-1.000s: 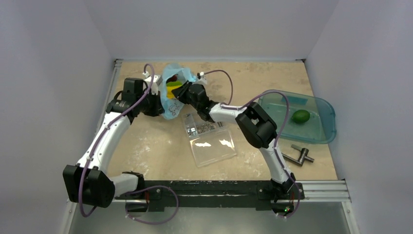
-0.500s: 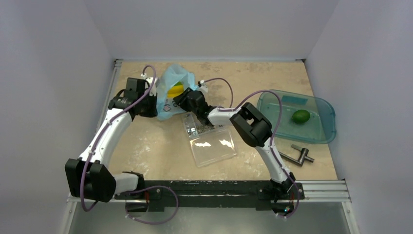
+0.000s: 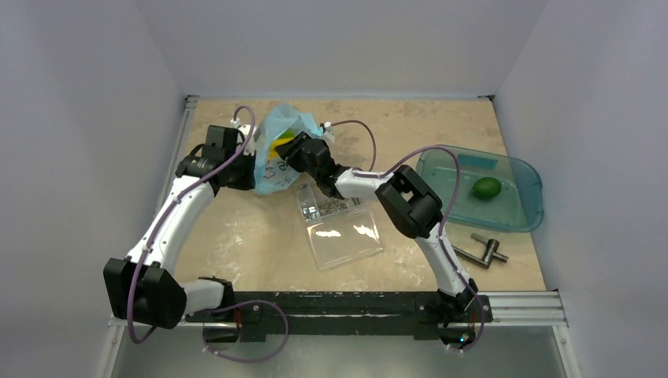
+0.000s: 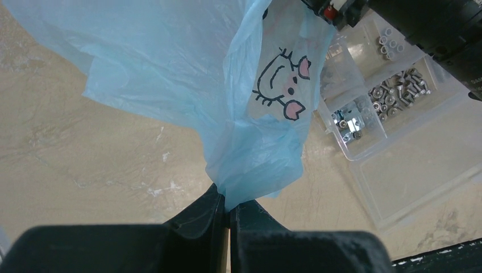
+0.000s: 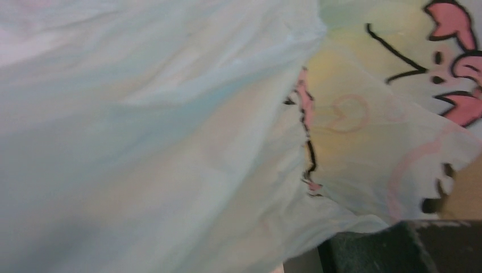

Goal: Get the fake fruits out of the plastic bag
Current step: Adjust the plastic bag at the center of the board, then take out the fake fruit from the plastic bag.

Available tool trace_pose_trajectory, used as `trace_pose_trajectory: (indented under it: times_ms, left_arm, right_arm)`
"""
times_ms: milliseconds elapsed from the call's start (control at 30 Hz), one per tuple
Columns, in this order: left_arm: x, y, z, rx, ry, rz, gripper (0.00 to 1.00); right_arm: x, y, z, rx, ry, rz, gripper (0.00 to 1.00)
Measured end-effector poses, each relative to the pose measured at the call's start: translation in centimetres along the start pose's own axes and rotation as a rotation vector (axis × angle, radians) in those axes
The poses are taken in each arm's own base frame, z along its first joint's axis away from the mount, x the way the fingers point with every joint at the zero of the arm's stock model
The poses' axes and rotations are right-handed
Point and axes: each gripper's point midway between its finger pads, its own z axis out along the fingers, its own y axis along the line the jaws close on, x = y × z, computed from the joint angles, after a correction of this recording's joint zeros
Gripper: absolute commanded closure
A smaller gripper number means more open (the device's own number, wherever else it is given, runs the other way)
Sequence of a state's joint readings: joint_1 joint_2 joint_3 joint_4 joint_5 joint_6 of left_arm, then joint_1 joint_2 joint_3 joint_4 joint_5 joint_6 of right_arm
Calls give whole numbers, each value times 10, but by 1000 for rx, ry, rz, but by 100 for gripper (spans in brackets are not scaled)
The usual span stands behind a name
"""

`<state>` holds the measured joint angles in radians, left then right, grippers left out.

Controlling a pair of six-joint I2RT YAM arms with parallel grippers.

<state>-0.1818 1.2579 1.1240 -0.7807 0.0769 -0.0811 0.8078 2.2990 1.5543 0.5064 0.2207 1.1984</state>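
The light-blue plastic bag point(image 3: 276, 157) stands at the back left of the table, with its pink cartoon print facing the left wrist view point(image 4: 239, 114). A yellow and a green fruit point(image 3: 281, 145) show in its mouth; the other bagged fruits are hidden. My left gripper point(image 3: 250, 169) is shut on the bunched rim of the bag point(image 4: 229, 207). My right gripper point(image 3: 298, 152) is pushed against the bag's mouth. In the right wrist view the bag film point(image 5: 170, 142) covers everything but one dark fingertip point(image 5: 386, 250), so its jaws are hidden. A green fruit point(image 3: 487, 187) lies in the teal tray point(image 3: 520, 216).
A clear plastic box point(image 3: 339, 224) with small metal screws lies open just in front of the bag, and also shows in the left wrist view point(image 4: 398, 131). A metal T-shaped tool point(image 3: 484, 250) lies at the front right. White walls close in the table.
The bag has been pulled up and its mouth has narrowed; the red fruit seen before is hidden now. The right gripper dipped towards the box, then came back to the bag's mouth.
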Motion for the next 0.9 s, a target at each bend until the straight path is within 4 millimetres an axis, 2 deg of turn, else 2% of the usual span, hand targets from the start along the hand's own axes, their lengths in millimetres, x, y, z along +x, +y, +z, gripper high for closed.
trace_pose_trajectory:
  times_ms: [200, 333, 533, 767, 900]
  left_arm:
    - [-1, -8, -2, 14, -8, 46, 100]
    - [-2, -12, -5, 21, -17, 59, 100]
    - [-2, -13, -6, 23, -22, 63, 100]
    - [-3, -15, -6, 31, -27, 68, 100]
    - [-4, -19, -6, 41, -30, 77, 100]
  right_arm:
    - [-14, 35, 6, -51, -33, 64, 55]
    - [-21, 44, 8, -51, -55, 97, 51]
    - [-24, 26, 14, 12, -79, 127, 45]
    - [-17, -20, 25, 111, -79, 134, 35]
    - [-24, -19, 30, 105, -101, 148, 31]
